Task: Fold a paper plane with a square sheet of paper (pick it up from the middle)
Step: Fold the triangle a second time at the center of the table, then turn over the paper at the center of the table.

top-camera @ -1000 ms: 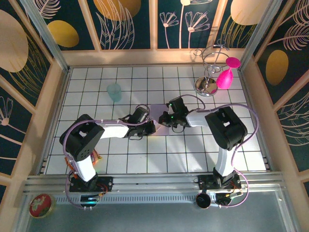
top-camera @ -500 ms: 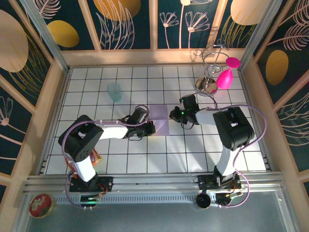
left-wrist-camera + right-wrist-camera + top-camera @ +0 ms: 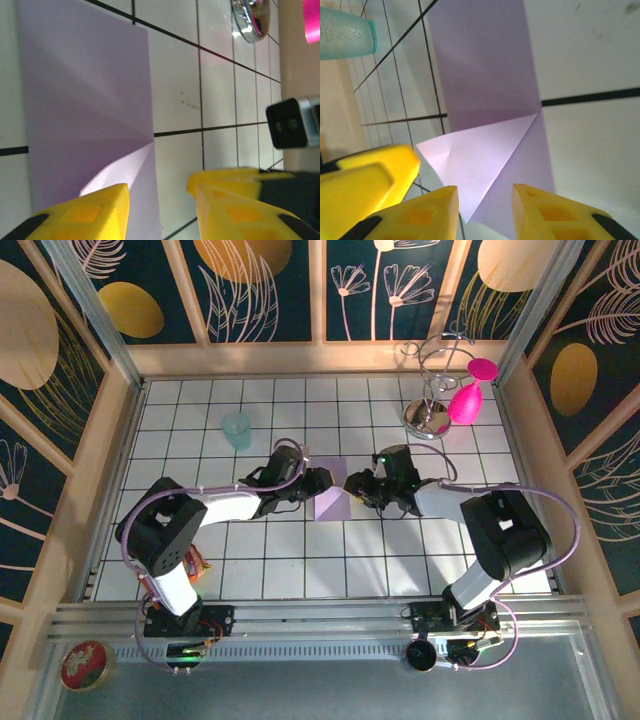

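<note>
Okay, far left of centre, translucent teal cup (image 3: pixel 237 430) stands upright on the white tiled table (image 3: pixel 400 560), well apart from both arms. Left gripper (image 3: pixel 322 480) reaches in from the left, low over the tiles; the left wrist view shows its yellow fingers (image 3: pixel 80 215) apart, nothing clamped, with the paper's near edge and bare tile in the gap. The lilac sheet of paper (image 3: pixel 333 504) lies mid-table between the two grippers. It reads as a narrow strip with one corner turned over into a pale triangular flap (image 3: pixel 480 160), and a crease runs to the long edge. Right gripper (image 3: pixel 354 486) comes in from the right, just beside the paper and close to the left one. Its fingers (image 3: pixel 555 210) are also spread, the flap's tip showing between them, not pinched. Far right, a chrome wire stand (image 3: pixel 430 418) with a pink bulb (image 3: pixel 464 402) leaning on it.
</note>
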You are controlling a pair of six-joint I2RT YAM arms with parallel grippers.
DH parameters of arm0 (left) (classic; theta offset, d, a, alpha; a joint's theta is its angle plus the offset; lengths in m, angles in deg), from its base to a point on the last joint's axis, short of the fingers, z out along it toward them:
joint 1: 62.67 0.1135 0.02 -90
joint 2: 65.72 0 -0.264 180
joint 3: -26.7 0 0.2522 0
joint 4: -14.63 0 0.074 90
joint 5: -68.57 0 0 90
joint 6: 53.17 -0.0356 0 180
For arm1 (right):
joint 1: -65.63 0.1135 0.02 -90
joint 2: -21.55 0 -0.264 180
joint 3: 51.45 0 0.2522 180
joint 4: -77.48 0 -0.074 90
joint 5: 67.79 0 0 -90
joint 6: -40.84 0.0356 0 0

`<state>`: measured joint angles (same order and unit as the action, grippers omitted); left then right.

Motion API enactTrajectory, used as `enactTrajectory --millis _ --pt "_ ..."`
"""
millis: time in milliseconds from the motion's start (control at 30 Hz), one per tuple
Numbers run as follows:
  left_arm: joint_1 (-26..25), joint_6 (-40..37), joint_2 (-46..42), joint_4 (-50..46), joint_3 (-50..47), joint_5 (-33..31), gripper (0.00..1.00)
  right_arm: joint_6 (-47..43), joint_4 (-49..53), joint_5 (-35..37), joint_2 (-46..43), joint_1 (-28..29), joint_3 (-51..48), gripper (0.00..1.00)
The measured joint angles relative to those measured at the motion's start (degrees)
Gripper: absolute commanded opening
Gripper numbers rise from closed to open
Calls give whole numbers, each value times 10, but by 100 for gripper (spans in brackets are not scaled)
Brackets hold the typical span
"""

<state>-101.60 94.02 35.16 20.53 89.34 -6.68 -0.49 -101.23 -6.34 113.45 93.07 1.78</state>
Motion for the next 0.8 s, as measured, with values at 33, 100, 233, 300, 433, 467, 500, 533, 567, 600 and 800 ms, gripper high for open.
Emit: enactTrajectory --millis 33,100,233,300,433,467,500,533,567,600,800 --pt "1 2 9 3 0 0 40 8 -7 -2 2 5 0 37" --pt "4 6 21 3 0 2 40 20 -20 -5 10 13 0 38" --pt "10 10 37 7 0 2 42 40 -34 -11 36 21 1 38" --pt "11 10 44 9 0 2 42 47 -37 -11 47 22 2 38" --pt "12 12 59 10 0 -6 42 61 -37 2 58 23 7 38" --pt "12 12 59 11 0 -7 42 63 -37 4 59 23 8 37" --pt "12 12 59 12 0 -7 42 65 -37 4 60 23 8 36" --pt "12 12 59 12 0 -7 42 68 -38 5 63 23 10 35" --pt "12 13 59 12 -1 -8 41 72 -40 5 66 23 12 33" --pt "12 14 59 12 -1 -9 41 74 -42 4 70 23 13 32" --pt "12 16 59 19 -5 -9 40 82 -60 2 88 23 14 28"
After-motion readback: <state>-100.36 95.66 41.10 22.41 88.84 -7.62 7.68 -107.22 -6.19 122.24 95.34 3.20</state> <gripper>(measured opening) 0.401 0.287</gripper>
